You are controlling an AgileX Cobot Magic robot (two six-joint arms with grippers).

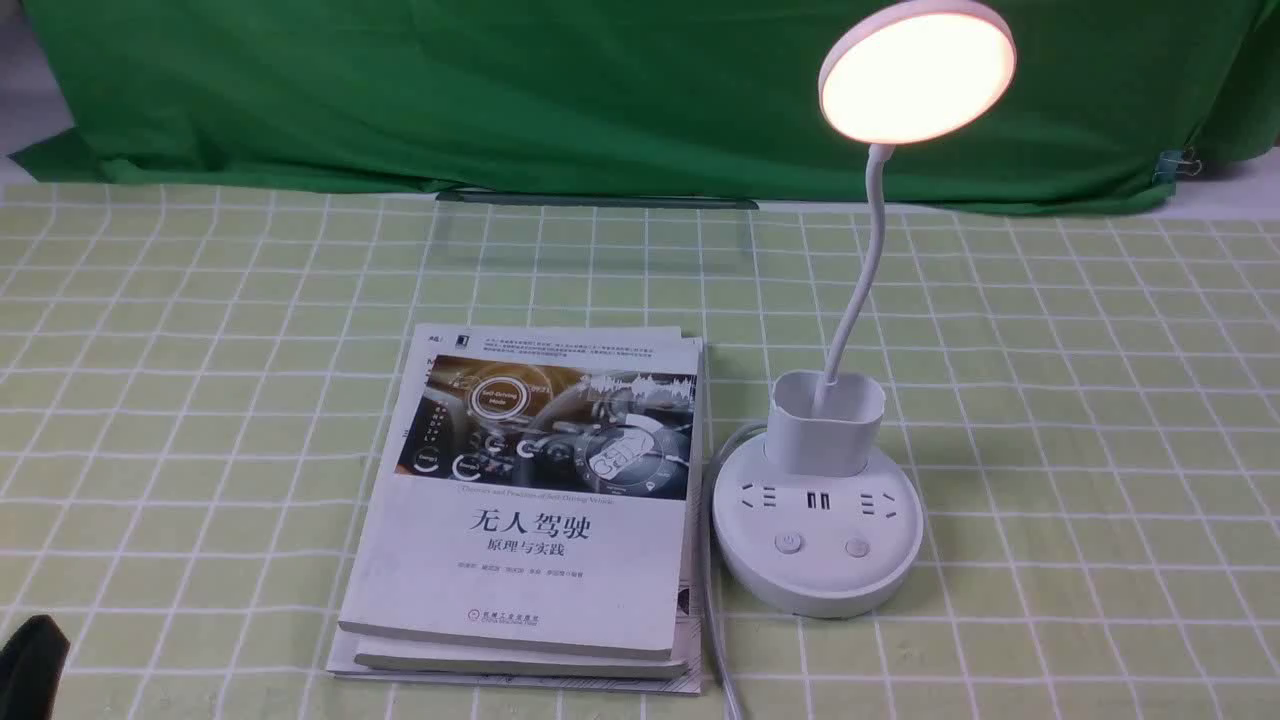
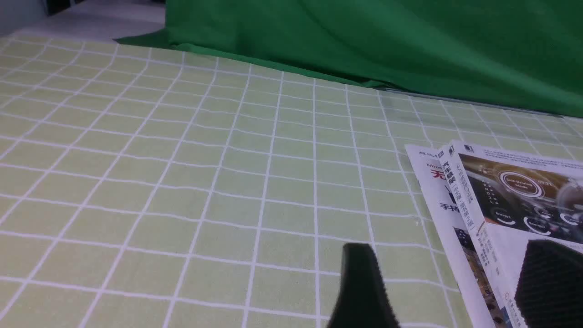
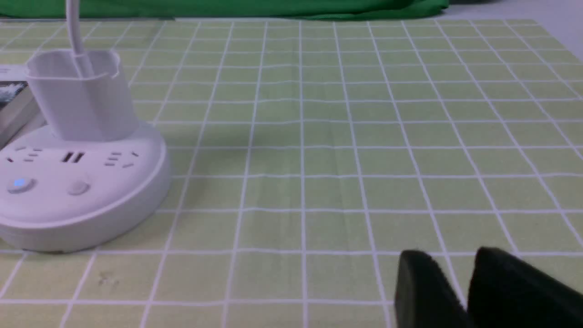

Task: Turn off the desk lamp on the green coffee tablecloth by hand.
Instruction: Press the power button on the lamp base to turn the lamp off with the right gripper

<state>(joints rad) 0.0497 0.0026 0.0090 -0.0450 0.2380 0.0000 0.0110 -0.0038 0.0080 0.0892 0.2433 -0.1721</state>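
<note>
One desk lamp [image 1: 828, 430] — two buttons [image 1: 789, 543] on its base — stands well apart from the right gripper [image 3: 457, 262]. Three stacked books [image 1: 530, 520], by their edges, lie beside the left gripper [image 2: 451, 250]. Two cloths: one green coffee tablecloth [image 1: 1080, 420], one dark green cloth [image 1: 500, 90].

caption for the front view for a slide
Lit desk lamp beside a stack of books on a green checked tablecloth.

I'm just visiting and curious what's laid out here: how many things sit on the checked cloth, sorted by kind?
On the green coffee tablecloth:
desk lamp: 1
books, in one stack: 3
Total: 4
</note>
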